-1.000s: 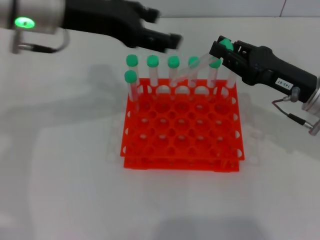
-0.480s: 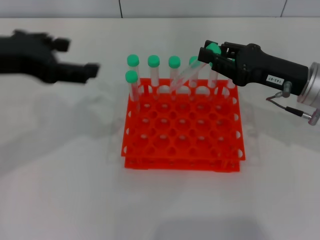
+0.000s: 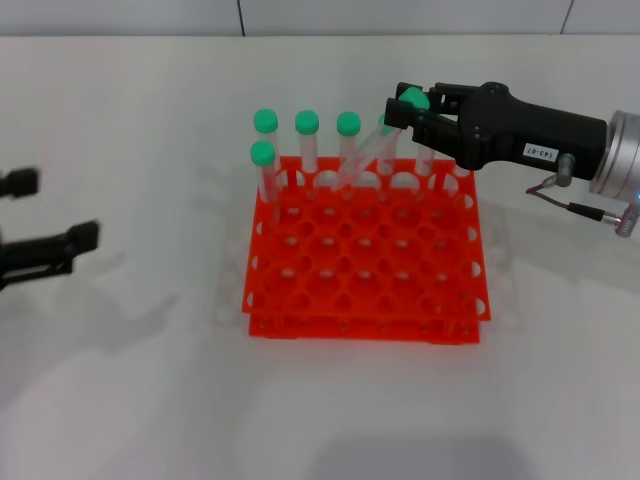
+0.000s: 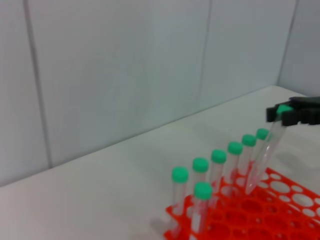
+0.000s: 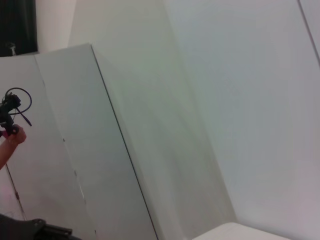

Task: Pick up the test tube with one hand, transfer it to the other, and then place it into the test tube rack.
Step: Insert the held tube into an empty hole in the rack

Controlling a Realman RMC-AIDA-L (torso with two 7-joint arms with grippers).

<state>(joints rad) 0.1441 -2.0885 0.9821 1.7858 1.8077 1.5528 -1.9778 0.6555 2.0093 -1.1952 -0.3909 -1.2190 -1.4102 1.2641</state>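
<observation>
- The right gripper (image 3: 405, 108) has a small white label (image 3: 540, 153) on its black body. It has dark print on it — a short row of numbers with a dash in the middle. It looks like "143-07", but the print is tiny and sits upside down in the head view, so the numbers are not sure.
- The orange-red test tube rack (image 3: 365, 255) shows no words or numbers.
- The green caps on the tubes (image 3: 306, 122) are plain — no marks on them.
- The two wrist views show no words, numbers or signs.
</observation>
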